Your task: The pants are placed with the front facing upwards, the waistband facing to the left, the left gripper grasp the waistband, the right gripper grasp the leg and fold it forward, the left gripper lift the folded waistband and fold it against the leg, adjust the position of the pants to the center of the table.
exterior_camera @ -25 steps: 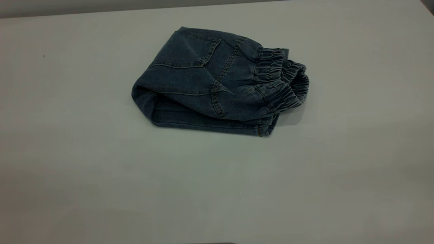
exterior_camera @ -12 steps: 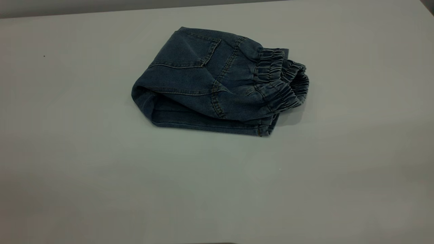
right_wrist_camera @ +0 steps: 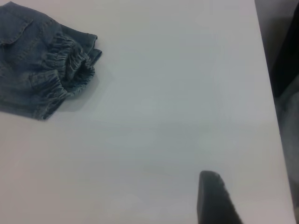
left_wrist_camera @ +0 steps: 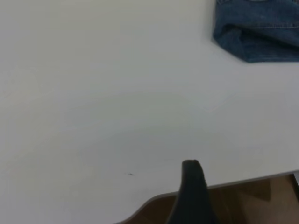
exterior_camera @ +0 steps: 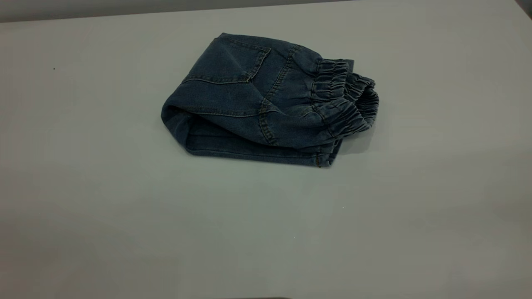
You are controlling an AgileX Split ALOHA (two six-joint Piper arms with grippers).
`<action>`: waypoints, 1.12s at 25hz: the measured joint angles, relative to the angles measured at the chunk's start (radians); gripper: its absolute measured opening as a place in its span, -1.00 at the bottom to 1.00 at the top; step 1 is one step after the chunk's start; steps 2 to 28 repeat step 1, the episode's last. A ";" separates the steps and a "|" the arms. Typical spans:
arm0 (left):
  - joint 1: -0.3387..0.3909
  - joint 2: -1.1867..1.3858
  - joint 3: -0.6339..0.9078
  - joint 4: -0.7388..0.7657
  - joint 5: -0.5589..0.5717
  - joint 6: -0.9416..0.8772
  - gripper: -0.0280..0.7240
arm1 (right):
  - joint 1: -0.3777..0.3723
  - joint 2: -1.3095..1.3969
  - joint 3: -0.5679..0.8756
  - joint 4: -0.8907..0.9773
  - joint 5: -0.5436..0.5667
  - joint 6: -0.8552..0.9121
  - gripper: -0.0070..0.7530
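Observation:
The blue denim pants lie folded into a compact bundle on the white table, a little behind its middle. A patch pocket faces up, and the gathered waistband lies at the bundle's right end, over the leg hems. Neither arm appears in the exterior view. In the left wrist view a dark part of my left gripper hangs over the table's near edge, far from the corner of the pants. In the right wrist view a dark part of my right gripper sits over bare table, well away from the waistband.
The table's edge runs close under the left gripper, with brown floor beyond it. In the right wrist view the table's side edge borders a dark area.

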 joint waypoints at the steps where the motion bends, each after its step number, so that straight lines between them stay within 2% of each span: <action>1: 0.000 0.000 0.000 0.000 0.000 0.000 0.39 | 0.000 0.000 0.000 0.000 0.000 0.000 -0.20; 28: 0.000 0.000 0.000 0.000 0.000 0.000 0.39 | 0.000 0.000 0.000 0.000 0.000 0.000 -0.20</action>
